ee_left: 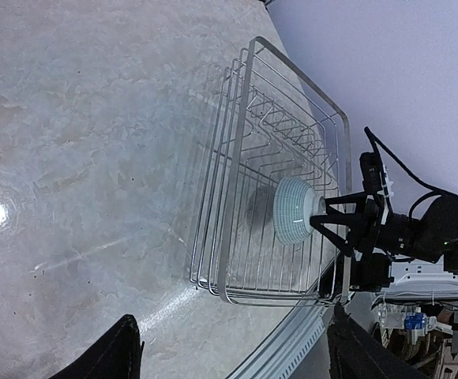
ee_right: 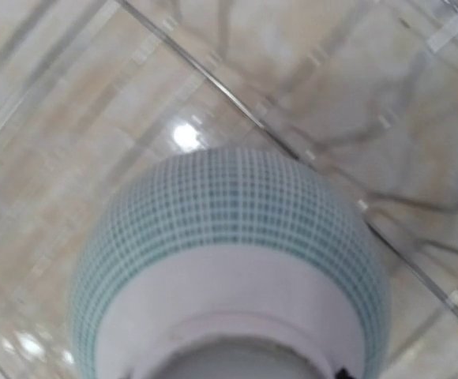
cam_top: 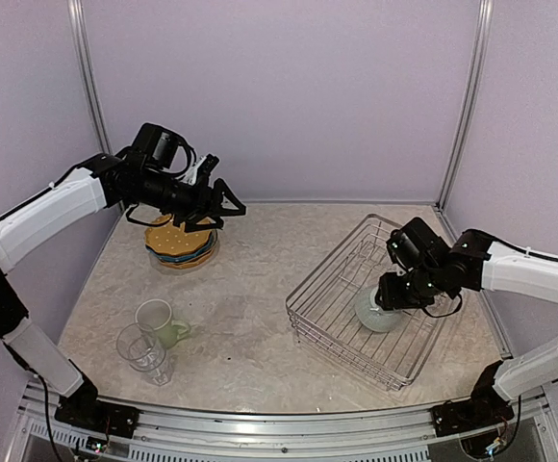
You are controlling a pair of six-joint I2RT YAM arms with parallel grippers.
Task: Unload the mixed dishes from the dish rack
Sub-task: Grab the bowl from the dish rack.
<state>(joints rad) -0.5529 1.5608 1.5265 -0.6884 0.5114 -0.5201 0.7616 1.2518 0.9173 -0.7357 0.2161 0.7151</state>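
I judge this the last pick. The small white-and-light-blue bowl (cam_top: 378,313) is the only dish I see in the dish rack (cam_top: 327,262), upside down just above the wire floor near the rack's near end. My right tool (cam_top: 394,294) holds it from above. Its jaws stand at a middling width, closed on the bowl's foot ring as far as the left wrist view shows.

The next move calls for a straight lift until the rim clears the rack's low side. Then the bowl must be carried left of the rack to the bench (cam_top: 260,279).

The right arm reaches in from the rack's right, elbow bent and wrist pitched down. The left tool (cam_top: 223,214) hangs wide and empty over the stack of plates (cam_top: 178,245), well left of the rack. The pale green mug (cam_top: 159,320) and clear glass (cam_top: 142,351) stand left of the rack too.
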